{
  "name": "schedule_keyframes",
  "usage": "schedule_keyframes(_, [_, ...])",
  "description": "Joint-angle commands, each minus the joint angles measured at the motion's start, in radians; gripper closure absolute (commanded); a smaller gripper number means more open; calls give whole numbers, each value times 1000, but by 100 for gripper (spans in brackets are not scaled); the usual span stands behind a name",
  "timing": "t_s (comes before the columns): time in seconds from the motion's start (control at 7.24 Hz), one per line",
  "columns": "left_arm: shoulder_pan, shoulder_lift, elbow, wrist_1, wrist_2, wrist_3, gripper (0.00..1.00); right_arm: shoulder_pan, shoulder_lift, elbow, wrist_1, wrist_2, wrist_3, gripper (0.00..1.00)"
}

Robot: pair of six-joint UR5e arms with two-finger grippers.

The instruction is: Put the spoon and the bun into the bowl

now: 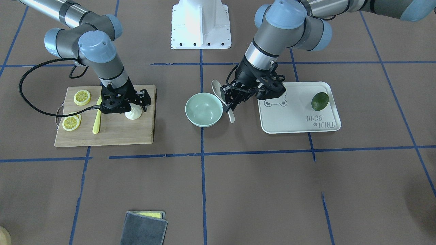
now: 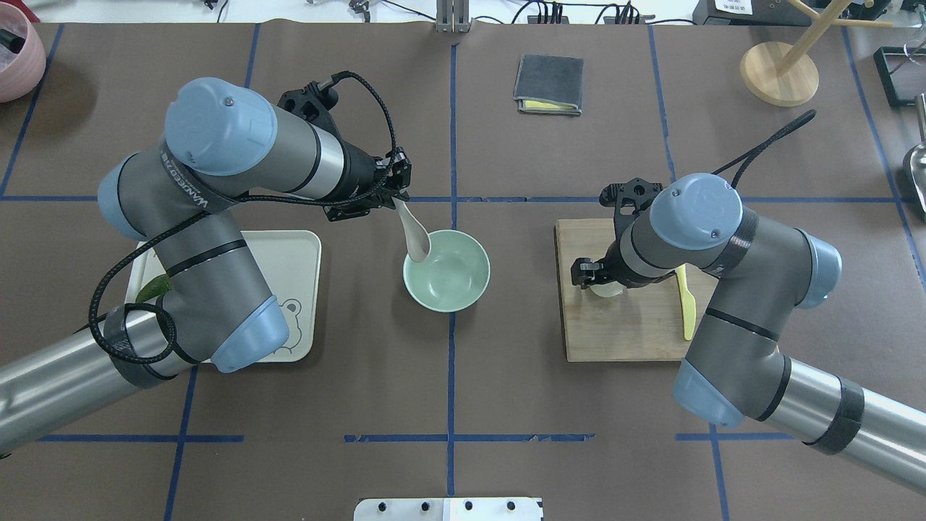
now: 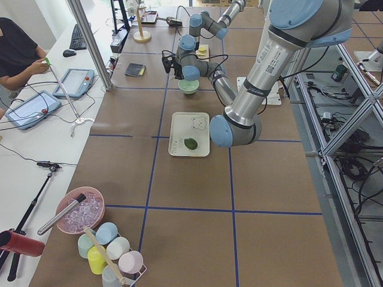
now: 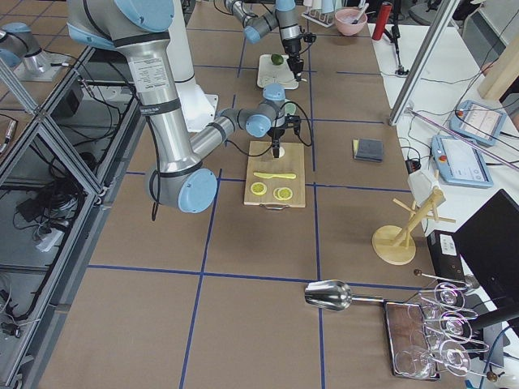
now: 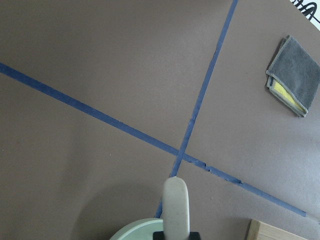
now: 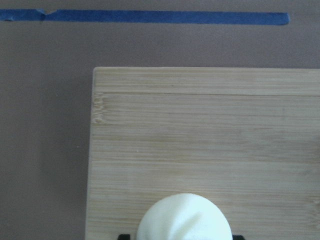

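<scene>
At mint bowl [image 2: 463,300] rim, cream spoon [image 2: 414,235] clamped in left end effector [image 2: 396,197]; right end effector [image 1: 134,108] astride pleated bun [image 1: 133,115], grip unclear.

1 spoon [image 1: 216,89], 1 bun [image 1: 133,114], 1 bowl [image 1: 203,109], 3 lemon slices [image 1: 82,97], 1 yellow knife [image 1: 97,122], 1 board [image 1: 129,132], 1 tray [image 1: 289,119], 1 green fruit [image 1: 320,101], 1 cloth [image 1: 143,229]

The left arm [image 2: 210,246] and right arm [image 2: 731,289] are built from grey and polished silver tubes, capped at the joints with pale blue discs. A black braided cable [image 1: 20,88] is run along each, and white lettering is printed on the left arm's black band [image 2: 184,189].
</scene>
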Motion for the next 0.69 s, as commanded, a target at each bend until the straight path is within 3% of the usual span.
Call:
schedule_keyframes(0.0, [40, -52, 108, -84, 63, -46, 100, 0, 7, 6, -1, 4, -5, 100])
schedule_keyframes(0.14, [60, -67, 156, -141, 91, -79, 100, 5, 7, 12, -1, 4, -5, 100])
schedule_keyframes(0.55, [104, -72, 180, -151, 147, -72, 100, 25, 7, 41, -9, 13, -6, 100])
